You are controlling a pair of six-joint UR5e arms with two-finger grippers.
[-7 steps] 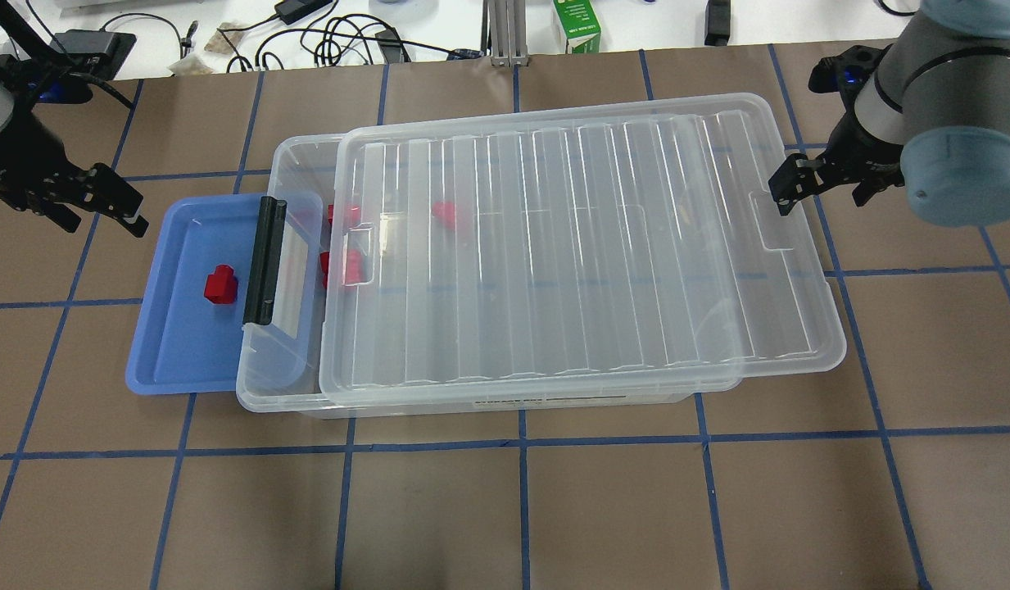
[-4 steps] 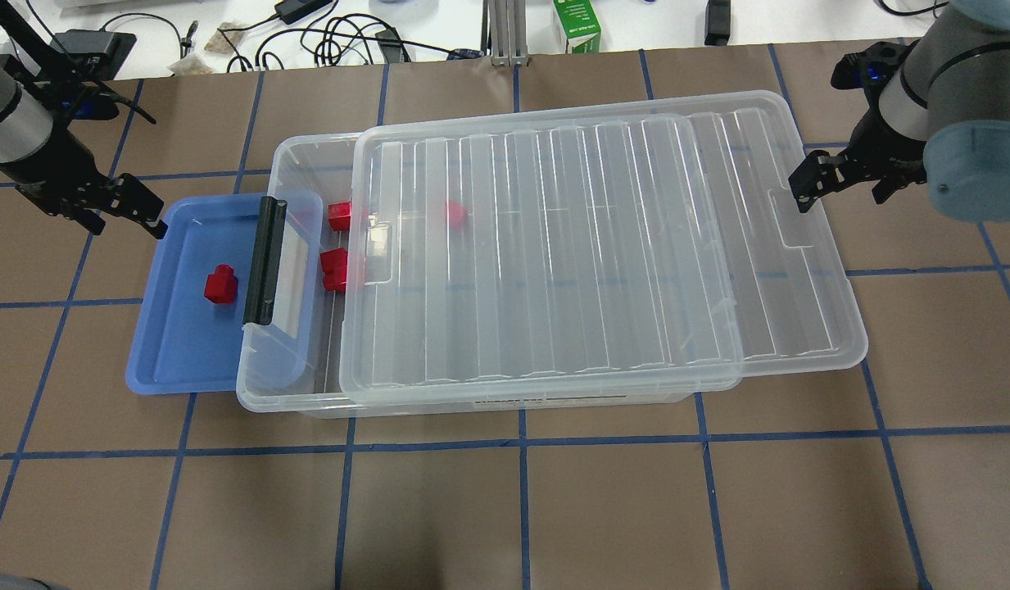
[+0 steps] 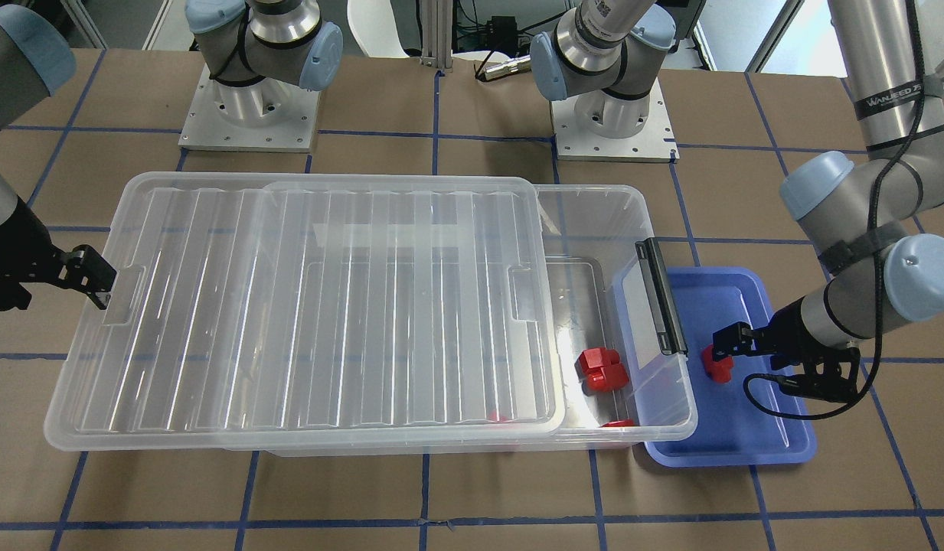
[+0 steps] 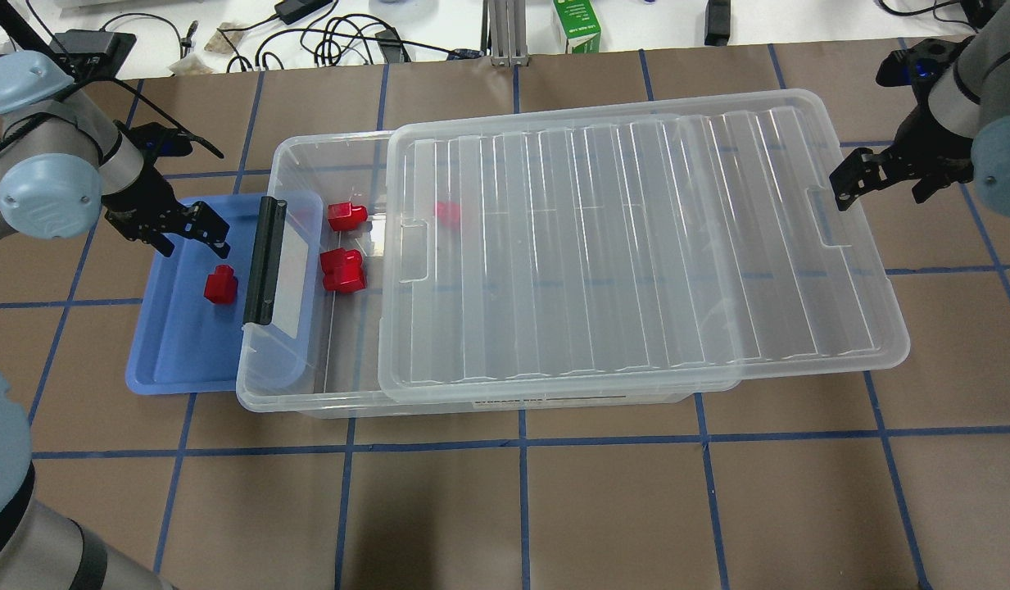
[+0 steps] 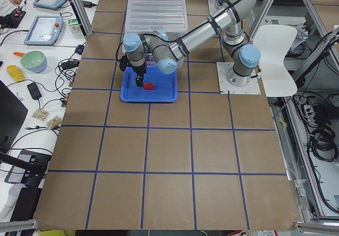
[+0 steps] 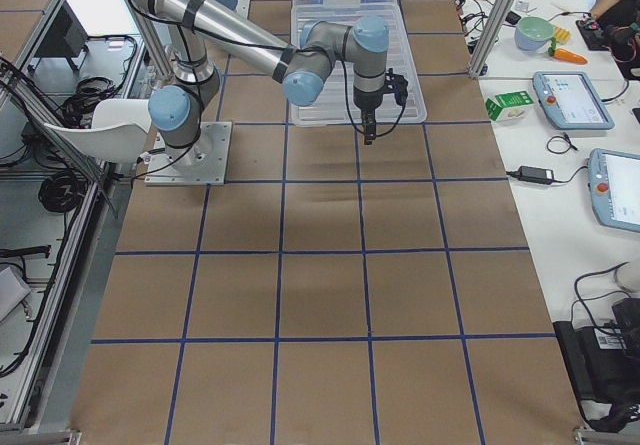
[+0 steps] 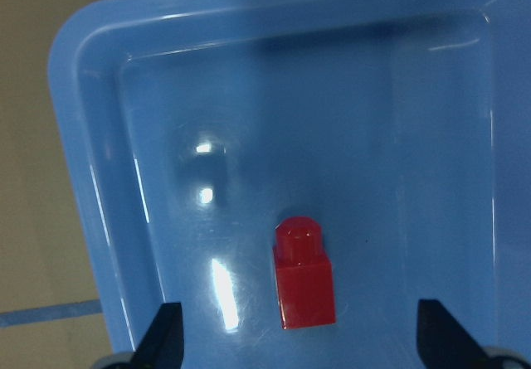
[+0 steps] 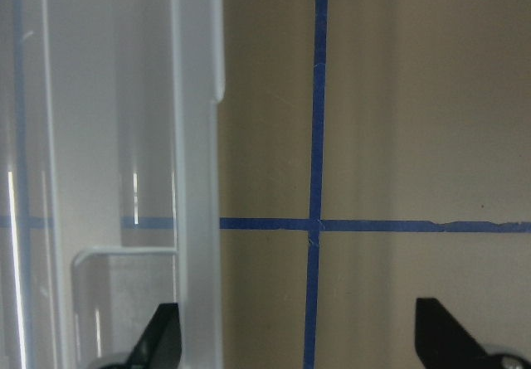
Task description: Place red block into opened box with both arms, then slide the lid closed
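Since the earlier overhead frame the lid (image 4: 636, 246) has slid toward 3 o'clock, overhanging the box (image 4: 341, 360) there, and my left gripper (image 4: 192, 240) has come over the blue tray (image 4: 177, 360). The red block (image 4: 221, 286) lies in that tray at the gripper's 5 o'clock; other red blocks (image 4: 342, 270) sit in the box's uncovered 9 o'clock end. My right gripper (image 4: 880, 195) hangs by the lid's 3 o'clock notch.

Left wrist view: fingers spread, released, the block lined up between them, untouched.

Right wrist view: fingers spread, released, one over the lid's rim, one over the tabletop (image 8: 398, 95).
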